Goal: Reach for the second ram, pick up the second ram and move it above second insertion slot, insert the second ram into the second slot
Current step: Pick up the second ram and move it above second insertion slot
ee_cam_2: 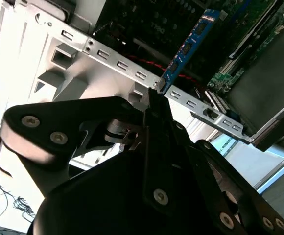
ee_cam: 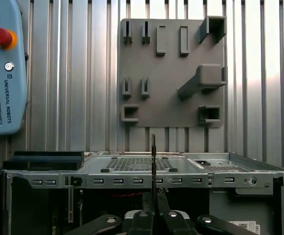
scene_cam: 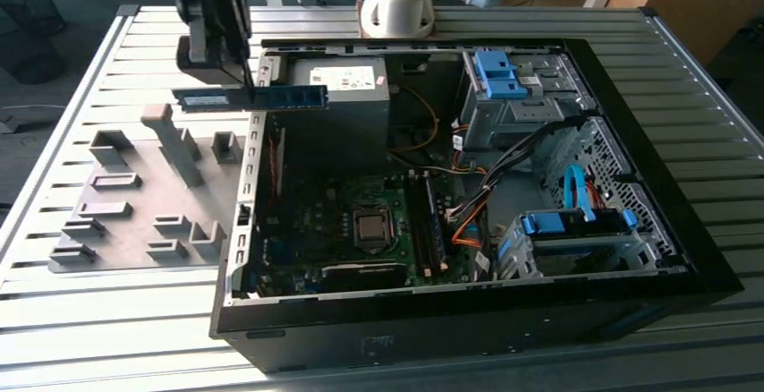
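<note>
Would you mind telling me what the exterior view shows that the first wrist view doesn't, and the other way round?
Exterior view: the motherboard, the blue drive cages and the second ram side-on, held level above the edge of the computer case. First wrist view: a teach pendant with a red button, lying on the slatted table. Shared: the gripper shut on the ram, that open case and the grey fixture plate.
</note>
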### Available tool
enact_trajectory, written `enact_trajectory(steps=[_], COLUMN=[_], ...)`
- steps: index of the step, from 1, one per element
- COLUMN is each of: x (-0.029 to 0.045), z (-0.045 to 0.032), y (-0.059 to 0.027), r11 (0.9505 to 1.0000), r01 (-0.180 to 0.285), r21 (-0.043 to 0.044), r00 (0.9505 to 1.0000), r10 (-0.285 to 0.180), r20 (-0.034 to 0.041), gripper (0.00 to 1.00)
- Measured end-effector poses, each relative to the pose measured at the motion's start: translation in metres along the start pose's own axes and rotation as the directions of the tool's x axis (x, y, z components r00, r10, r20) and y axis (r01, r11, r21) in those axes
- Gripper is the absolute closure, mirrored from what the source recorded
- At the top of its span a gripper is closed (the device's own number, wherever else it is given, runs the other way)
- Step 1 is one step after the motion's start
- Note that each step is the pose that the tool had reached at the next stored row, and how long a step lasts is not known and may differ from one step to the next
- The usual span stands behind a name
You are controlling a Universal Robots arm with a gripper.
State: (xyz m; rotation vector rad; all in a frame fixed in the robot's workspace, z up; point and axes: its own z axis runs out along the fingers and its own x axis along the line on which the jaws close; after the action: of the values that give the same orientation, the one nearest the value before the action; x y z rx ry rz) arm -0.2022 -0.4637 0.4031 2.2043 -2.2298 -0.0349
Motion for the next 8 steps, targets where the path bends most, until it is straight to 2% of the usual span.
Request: enact_trajectory(steps=[5, 8], x=[-0.0002, -0.0003], z=[-0.0002, -0.0003], y=[-0.0125, -0.0237], r11=[1.0000, 1.0000], r01=[0.000, 0.000], r21=[0.0000, 0.0000], r00=[1.0000, 1.0000], r10=[0.000, 0.000], r20=[0.0000, 0.0000], gripper=[0.86, 0.86])
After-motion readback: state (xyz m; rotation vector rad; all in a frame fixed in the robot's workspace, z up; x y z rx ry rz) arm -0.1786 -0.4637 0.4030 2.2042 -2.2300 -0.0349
